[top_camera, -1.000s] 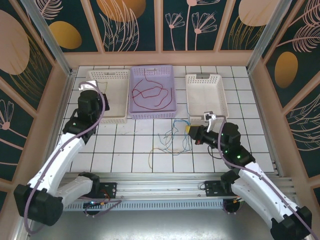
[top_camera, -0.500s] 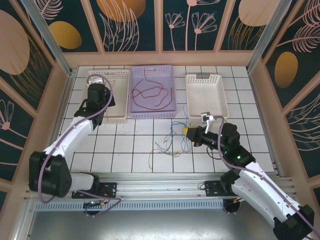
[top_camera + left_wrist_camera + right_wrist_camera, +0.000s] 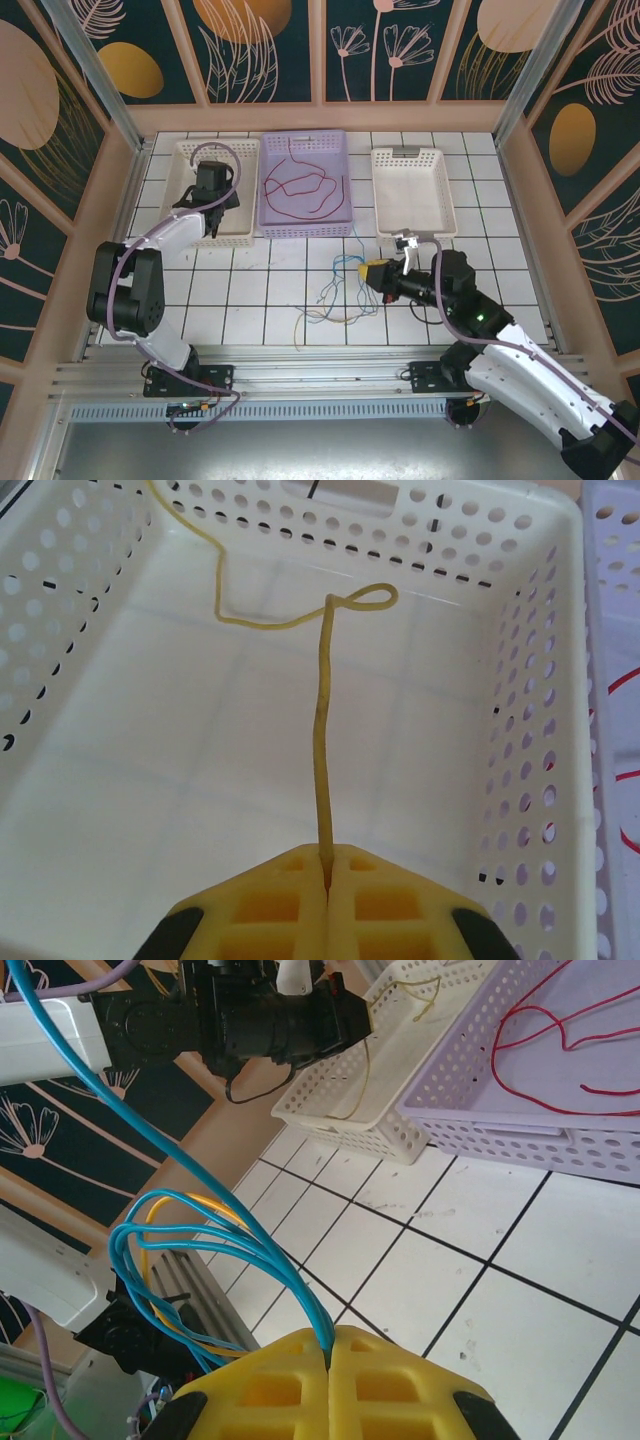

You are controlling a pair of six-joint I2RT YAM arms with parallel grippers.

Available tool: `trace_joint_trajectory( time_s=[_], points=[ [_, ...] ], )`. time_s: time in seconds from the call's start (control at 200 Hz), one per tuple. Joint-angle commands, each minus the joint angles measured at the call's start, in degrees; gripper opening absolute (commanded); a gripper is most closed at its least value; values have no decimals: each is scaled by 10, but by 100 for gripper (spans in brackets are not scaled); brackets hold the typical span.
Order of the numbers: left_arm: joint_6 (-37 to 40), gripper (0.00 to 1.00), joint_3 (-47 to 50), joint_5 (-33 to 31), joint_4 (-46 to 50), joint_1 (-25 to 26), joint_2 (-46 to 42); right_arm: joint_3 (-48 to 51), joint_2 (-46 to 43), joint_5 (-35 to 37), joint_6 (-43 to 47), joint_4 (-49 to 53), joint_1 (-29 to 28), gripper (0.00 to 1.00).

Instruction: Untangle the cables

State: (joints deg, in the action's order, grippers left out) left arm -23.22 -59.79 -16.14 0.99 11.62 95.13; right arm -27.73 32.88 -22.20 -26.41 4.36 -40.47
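My left gripper [image 3: 328, 858] hovers inside the left white basket [image 3: 520, 680], its yellow jaws pressed together on a yellow cable [image 3: 322, 740]. That cable runs up to a small loop and over the basket's far wall. From above, this gripper [image 3: 213, 205] is over the basket's middle. My right gripper [image 3: 329, 1345] is shut on a blue cable [image 3: 250, 1250] that arcs away in several loops, with a yellow strand [image 3: 150, 1250] among them. From above, it [image 3: 372, 272] holds the edge of the blue and yellow tangle [image 3: 340, 285] on the tiles. A red cable [image 3: 300, 185] lies in the purple basket [image 3: 305, 228].
A second white basket [image 3: 410, 225] stands at the back right, just behind my right gripper. All three baskets line the far side of the tiled floor. Wooden walls close in both sides, and a metal rail runs along the near edge.
My left gripper has swung right along the left basket with the yellow cable. My right gripper has shifted slightly left and nearer, dragging the blue loops with it.
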Motion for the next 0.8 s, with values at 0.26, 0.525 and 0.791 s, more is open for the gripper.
trace_joint_trajectory(
  time_s=[0.26,0.525,0.791],
  points=[
    [-4,52,-37,9,11,-4,-11,-30,-6,14,10,-1,-13,0],
    [-35,64,-36,60,30,-4,-93,-36,-7,20,14,5,-17,0],
    [-100,72,82,209,4,26,-259,-32,8,26,18,-15,-17,0]
  ],
)
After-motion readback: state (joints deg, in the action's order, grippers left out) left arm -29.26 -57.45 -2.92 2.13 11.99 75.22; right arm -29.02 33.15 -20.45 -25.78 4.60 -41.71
